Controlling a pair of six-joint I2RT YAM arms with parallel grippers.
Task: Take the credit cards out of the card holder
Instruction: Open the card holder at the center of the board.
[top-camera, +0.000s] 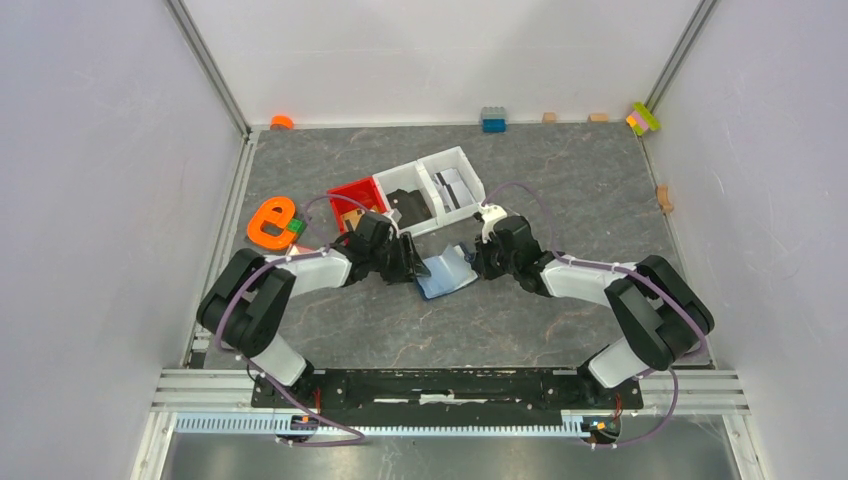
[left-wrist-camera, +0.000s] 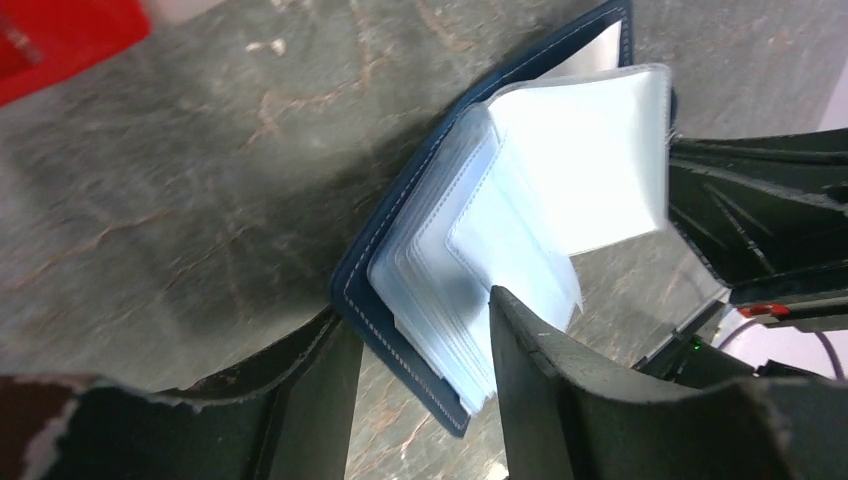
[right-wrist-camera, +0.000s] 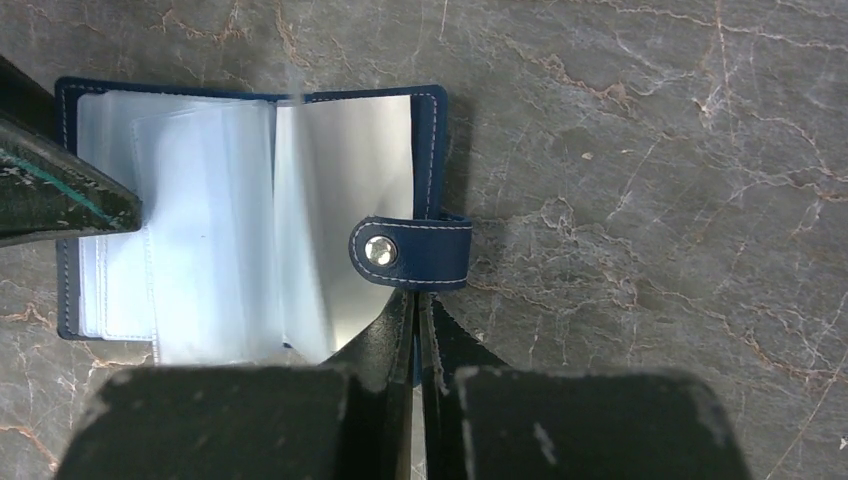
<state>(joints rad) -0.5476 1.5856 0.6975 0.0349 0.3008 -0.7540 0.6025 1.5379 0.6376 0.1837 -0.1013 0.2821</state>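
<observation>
The card holder (top-camera: 446, 272) lies open on the table between my two grippers, its navy cover down and its clear sleeves (left-wrist-camera: 560, 160) fanned up. A blank whitish panel (right-wrist-camera: 345, 190) shows on the right inner side. My right gripper (right-wrist-camera: 418, 300) is shut on the cover's near edge, just below the snap strap (right-wrist-camera: 420, 250). My left gripper (left-wrist-camera: 415, 305) stands open astride the holder's left corner, with one finger (right-wrist-camera: 60, 200) lying over the sleeves. Grey cards (top-camera: 457, 187) lie in a white bin behind.
A red bin (top-camera: 352, 197) and two white bins (top-camera: 432, 168) stand just behind the holder; the middle one holds a black lump (top-camera: 405, 205). An orange e-shaped piece (top-camera: 272, 222) lies to the left. Toy bricks (top-camera: 493, 120) line the back wall.
</observation>
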